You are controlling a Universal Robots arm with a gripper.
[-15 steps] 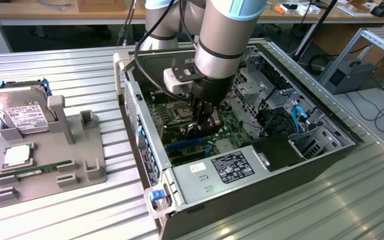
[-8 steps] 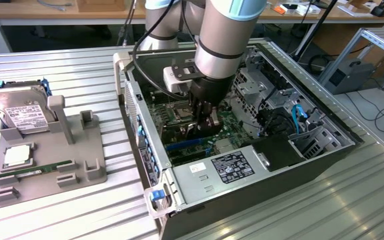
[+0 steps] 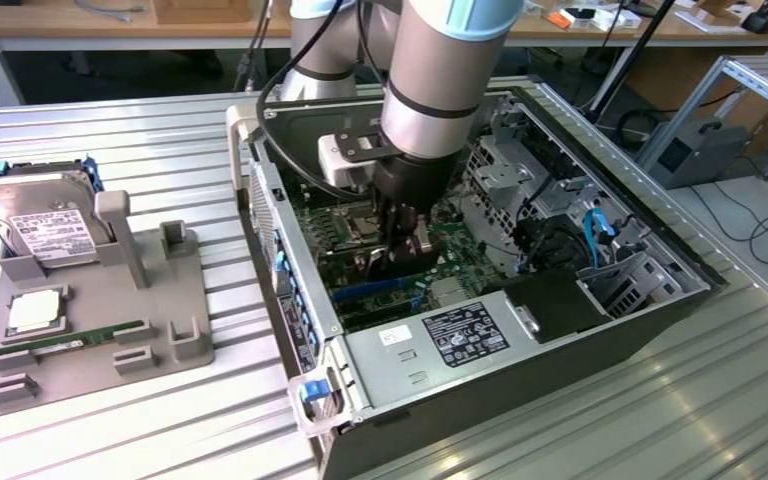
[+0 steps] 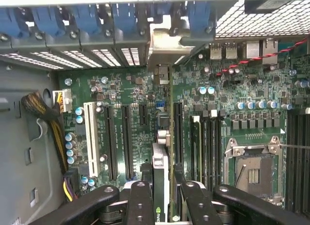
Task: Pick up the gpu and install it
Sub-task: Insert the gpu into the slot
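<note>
Gpu picked up, not yet in.
The gripper (image 4: 162, 196) squeezes the gpu (image 4: 160, 181) above the board (image 4: 131, 89).

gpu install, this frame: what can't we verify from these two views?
- Exterior view: gpu's lower edge and slot contact, hidden by the gripper and arm.
- Wrist view: gpu seen edge-on, faces unseen; whether it is seated, unclear.
- Exterior view: hard drive label text, too small.

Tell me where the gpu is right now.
The gpu is held edge-on in the pincer over the motherboard inside the open computer case, above the expansion slots, in the exterior view's middle.
</note>
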